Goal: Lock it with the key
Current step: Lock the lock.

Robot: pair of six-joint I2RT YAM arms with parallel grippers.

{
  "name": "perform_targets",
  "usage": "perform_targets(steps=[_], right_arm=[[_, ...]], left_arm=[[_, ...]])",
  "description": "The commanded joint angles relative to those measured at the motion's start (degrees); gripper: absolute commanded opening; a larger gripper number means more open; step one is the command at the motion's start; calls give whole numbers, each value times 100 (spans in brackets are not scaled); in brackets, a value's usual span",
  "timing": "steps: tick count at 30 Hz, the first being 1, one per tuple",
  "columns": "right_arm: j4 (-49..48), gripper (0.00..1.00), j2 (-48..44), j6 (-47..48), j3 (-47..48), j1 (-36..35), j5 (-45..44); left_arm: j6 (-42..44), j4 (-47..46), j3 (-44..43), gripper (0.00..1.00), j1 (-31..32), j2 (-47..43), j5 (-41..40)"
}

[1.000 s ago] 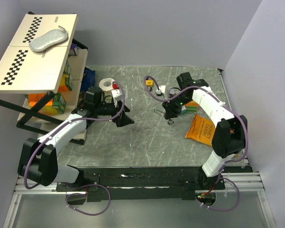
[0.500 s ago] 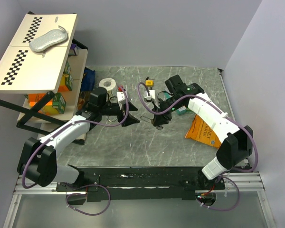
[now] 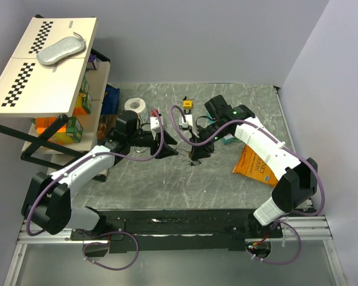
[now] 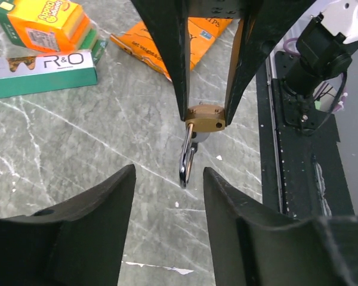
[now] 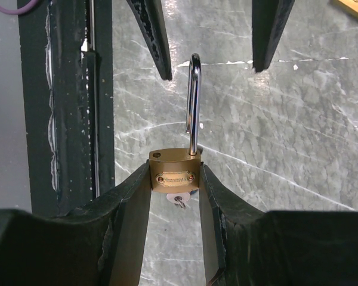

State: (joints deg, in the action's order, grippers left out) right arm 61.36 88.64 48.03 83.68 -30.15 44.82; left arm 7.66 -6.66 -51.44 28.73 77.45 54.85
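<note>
Both arms have drawn together since the earlier frames. Right gripper (image 3: pixel 196 153) clamps the brass padlock (image 5: pixel 173 177) over the table (image 3: pixel 227 179), shackle (image 5: pixel 193 104) open. The right wrist view shows the key (image 5: pixel 178 201) beneath the body; the top view cannot. Left gripper (image 4: pixel 168 176) is about half open and empty, its fingertips flanking the shackle tip. Side shelf (image 3: pixel 39 145) holds orange and green boxes (image 3: pixel 49 125)

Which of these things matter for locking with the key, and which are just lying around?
Job:
padlock, shackle open
key in its base
right pincer holding it
left pincer, open

Lying about:
orange pouch
tape roll
green R&O box
orange snack box
</note>
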Motion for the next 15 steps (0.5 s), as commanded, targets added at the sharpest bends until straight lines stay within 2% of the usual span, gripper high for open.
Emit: perform_targets(steps=[1, 9, 12, 15], right_arm=[[34, 20, -321, 75, 281, -70, 159], [16, 20, -339, -57, 403, -114, 290], [51, 20, -321, -57, 465, -114, 343], [25, 21, -312, -83, 518, -114, 361]], left_arm=[[-159, -284, -6, 51, 115, -107, 202], [-143, -118, -173, 42, 177, 33, 228], [16, 50, -279, 31, 177, 68, 280], [34, 252, -419, 5, 177, 104, 333]])
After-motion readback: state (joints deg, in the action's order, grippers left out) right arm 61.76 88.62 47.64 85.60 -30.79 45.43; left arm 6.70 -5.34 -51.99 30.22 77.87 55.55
